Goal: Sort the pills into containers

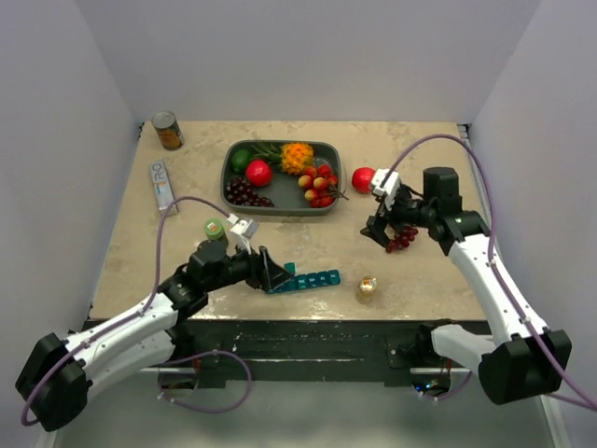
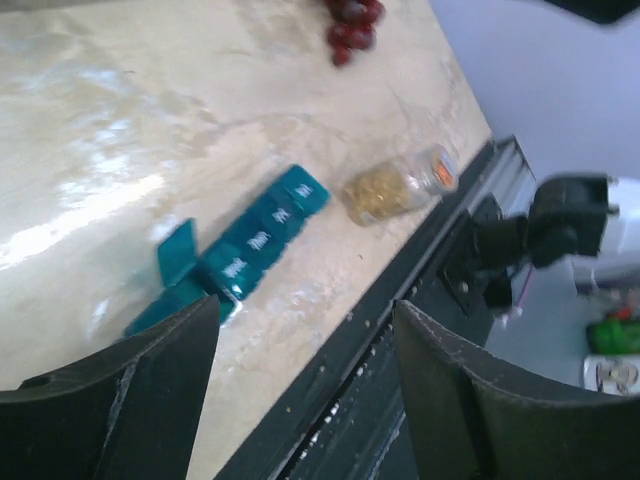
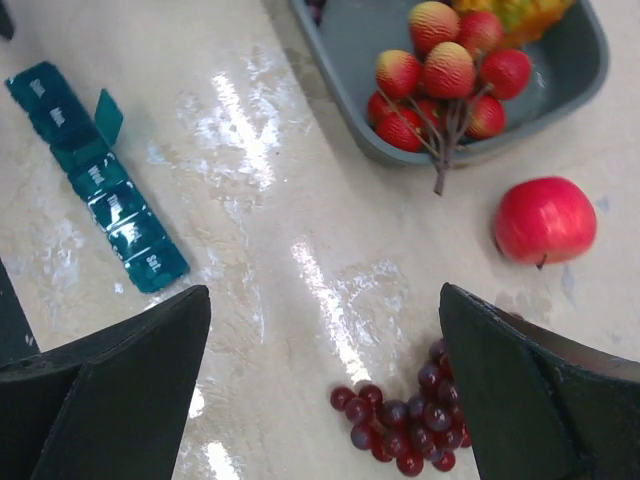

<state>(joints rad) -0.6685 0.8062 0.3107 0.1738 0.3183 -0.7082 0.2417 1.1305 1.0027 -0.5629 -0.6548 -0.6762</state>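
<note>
Now our left fingers [image 2: 150, 390] and right fingers [image 3: 520, 390] stand apart, empty.
Pill box [image 1: 308, 280] at the desk's [image 1: 140, 252] 6 o'clock, one lid up; we'd grip the bottle [image 1: 366, 287] at its 3 o'clock squarely.

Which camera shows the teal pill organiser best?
Right wrist: the whole pill organiser lies sharp and unobstructed, one lid up. Top external shows it small, partly behind the left gripper; left wrist shows it blurred.

organiser [image 3: 120, 210]: teal, marked in white
tray [image 3: 360, 50]: dark grey
apple [image 3: 545, 220]: red
grapes [image 3: 405, 430]: dark red
table [image 3: 300, 200]: beige, marbled
bottle [image 2: 395, 188]: clear, filled with gold
</note>
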